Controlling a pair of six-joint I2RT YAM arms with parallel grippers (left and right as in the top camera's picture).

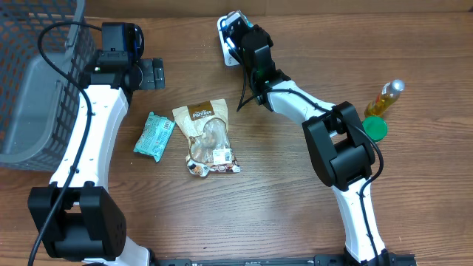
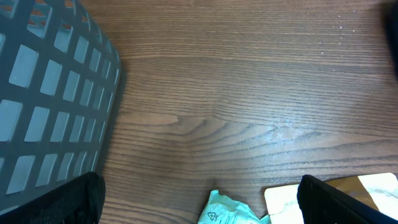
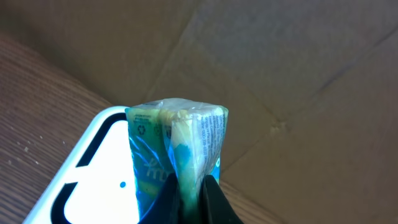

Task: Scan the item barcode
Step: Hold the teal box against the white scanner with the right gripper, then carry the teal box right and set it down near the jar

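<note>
- Packet (image 3: 177, 149) in green, blue and yellow wrap sits clenched in the right hand (image 3: 189, 196). We see its lower edge pinched between the two dark fingers (image 3: 211, 202), with the rest standing up beyond the tips.
- Just beyond and below that hand we see a white pad (image 3: 93, 180) with black outline marks. The packet is in front of the pad's right part, and we cannot tell whether the two touch.
- Farther out from the hand, behind pad and packet, runs brown cardboard (image 3: 280, 62).
- From overhead, we find the right arm stretched to the far edge of the bench (image 1: 281, 207) with its hand over the pad. The packet is too hidden there to make out.
- The left hand (image 1: 151, 72) is released and holds nothing. Its fingers (image 2: 68, 202) are spread wide, with bare bench between them.
- A grey basket (image 1: 37, 96) stands just to that hand's left.
- Back from the left hand, towards its base, lie a teal pack (image 1: 154, 135) and a tan pouch (image 1: 207, 137). The pack is just left of the pouch.
- In the left wrist view, we see the top edges of pack and pouch between the fingers.
- Well to the right of the right hand, back towards its base, we see a bottle (image 1: 388, 96) of yellow liquid with a green cap (image 1: 375, 129) just beside it.
</note>
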